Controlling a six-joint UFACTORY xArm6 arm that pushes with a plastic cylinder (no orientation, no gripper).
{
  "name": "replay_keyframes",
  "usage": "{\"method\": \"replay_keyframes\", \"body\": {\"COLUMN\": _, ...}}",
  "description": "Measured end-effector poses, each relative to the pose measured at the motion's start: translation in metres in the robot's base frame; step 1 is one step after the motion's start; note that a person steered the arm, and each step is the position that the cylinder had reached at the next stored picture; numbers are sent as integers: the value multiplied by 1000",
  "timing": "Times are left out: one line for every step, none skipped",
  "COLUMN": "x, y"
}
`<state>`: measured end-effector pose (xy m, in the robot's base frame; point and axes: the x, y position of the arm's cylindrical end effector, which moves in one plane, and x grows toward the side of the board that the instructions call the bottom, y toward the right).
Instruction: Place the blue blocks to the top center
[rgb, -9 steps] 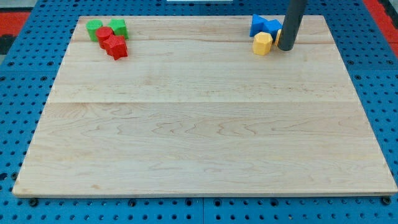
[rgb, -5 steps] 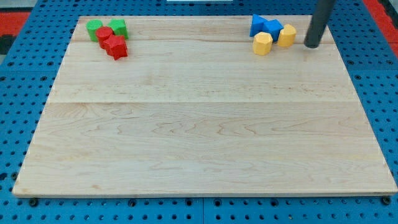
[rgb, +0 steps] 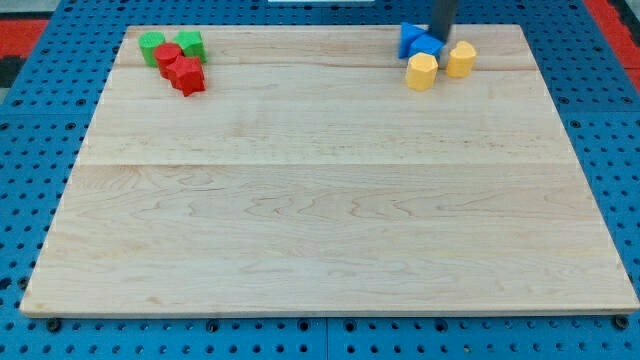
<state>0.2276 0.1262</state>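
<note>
Two blue blocks sit touching near the board's top edge, right of centre: one (rgb: 409, 39) on the left and one (rgb: 427, 48) just to its lower right. My tip (rgb: 442, 38) is at the upper right side of the blue pair, touching or nearly touching it, and the rod hides part of the right blue block. A yellow block (rgb: 422, 72) lies just below the blue blocks. A second yellow block (rgb: 461, 58) lies to the lower right of my tip.
Two green blocks (rgb: 151, 46) (rgb: 190, 43) and two red blocks (rgb: 168, 56) (rgb: 187, 76) are clustered at the board's top left corner. The wooden board (rgb: 320, 200) lies on a blue perforated table.
My tip moved from in front of the right yellow block out to the right, then up and left to the blue blocks' upper right side. The blue pair looks nudged slightly left.
</note>
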Motion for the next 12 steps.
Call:
{"method": "replay_keyframes", "body": {"x": 0, "y": -25}}
{"method": "replay_keyframes", "body": {"x": -7, "y": -44}}
{"method": "replay_keyframes", "body": {"x": -18, "y": -72}}
{"method": "replay_keyframes", "body": {"x": -19, "y": -61}}
{"method": "replay_keyframes", "body": {"x": -19, "y": 2}}
{"method": "replay_keyframes", "body": {"x": 32, "y": 31}}
{"method": "replay_keyframes", "body": {"x": 55, "y": -3}}
{"method": "replay_keyframes", "body": {"x": 54, "y": -62}}
{"method": "replay_keyframes", "body": {"x": 54, "y": -34}}
{"method": "replay_keyframes", "body": {"x": 28, "y": -19}}
{"method": "replay_keyframes", "body": {"x": 32, "y": -72}}
{"method": "replay_keyframes", "body": {"x": 45, "y": -94}}
